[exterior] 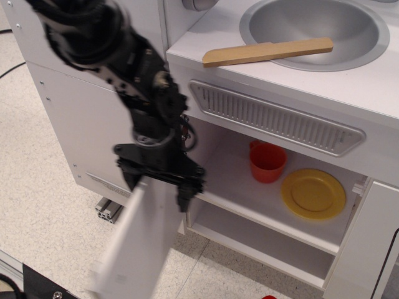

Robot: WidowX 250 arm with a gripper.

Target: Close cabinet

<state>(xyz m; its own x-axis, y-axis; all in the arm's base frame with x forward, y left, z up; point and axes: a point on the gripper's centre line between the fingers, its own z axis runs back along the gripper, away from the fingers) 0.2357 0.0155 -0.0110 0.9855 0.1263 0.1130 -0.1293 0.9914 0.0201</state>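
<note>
The cabinet [262,212] is a low white compartment with one inner shelf, under the counter. Its flat white door [140,243] hangs on the left side, swung partly toward the opening and blurred by motion. My black gripper [157,185] points down at the door's top edge, its fingers [184,196] standing on either side of that edge. The fingers look spread apart. The door's handle is hidden.
A red cup [267,162] and a yellow plate [313,194] sit on the inner shelf. A wooden spatula [268,52] lies across the sink [315,28] on the counter. Another white panel [368,243] stands at the right. Speckled floor lies below.
</note>
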